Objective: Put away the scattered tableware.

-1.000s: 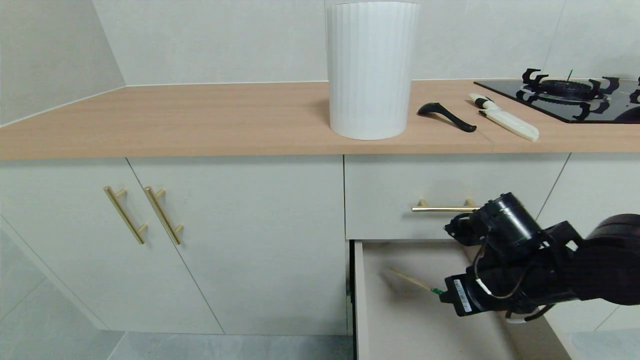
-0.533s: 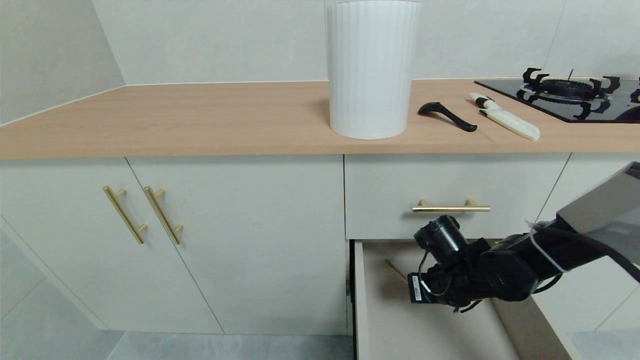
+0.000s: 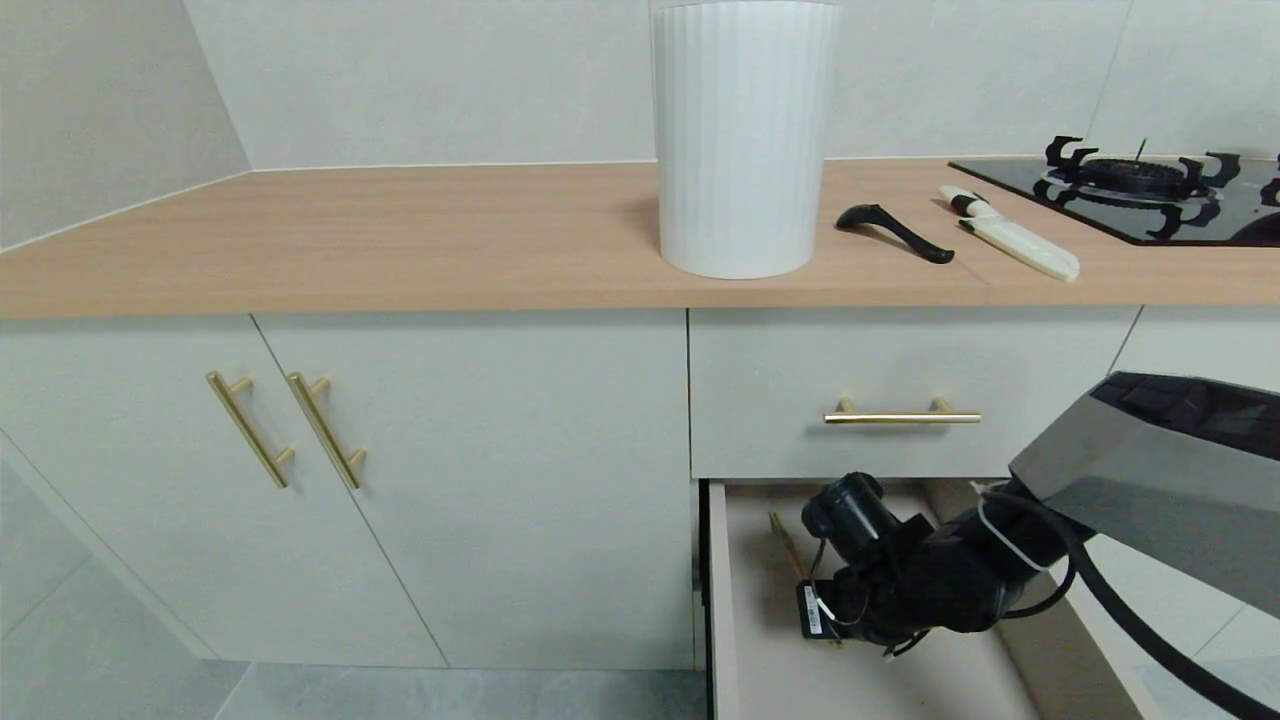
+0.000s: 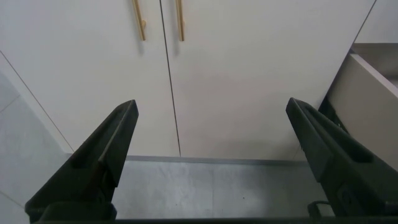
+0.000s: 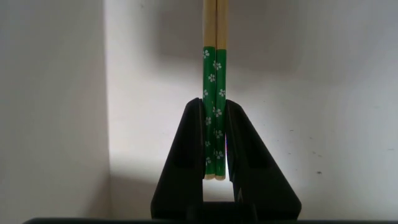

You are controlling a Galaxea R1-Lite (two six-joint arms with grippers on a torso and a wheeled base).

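Placing step: the right gripper (image 5: 215, 111), clamped on the pair of green-handled bamboo chopsticks (image 5: 215, 43), holds them low inside the open pale drawer (image 3: 722, 600) (left gripper (image 4: 210, 107) gapes wide, beside the drawer). Next, probably, release them there.

A kitchen: a wooden countertop (image 3: 400, 240) with a hob (image 3: 1130, 195) at its right end, a knife (image 3: 1010, 240) on it, brass-handled cabinets (image 3: 450, 480) and drawers (image 3: 880, 360) beneath, tiled wall (image 3: 450, 80) behind.
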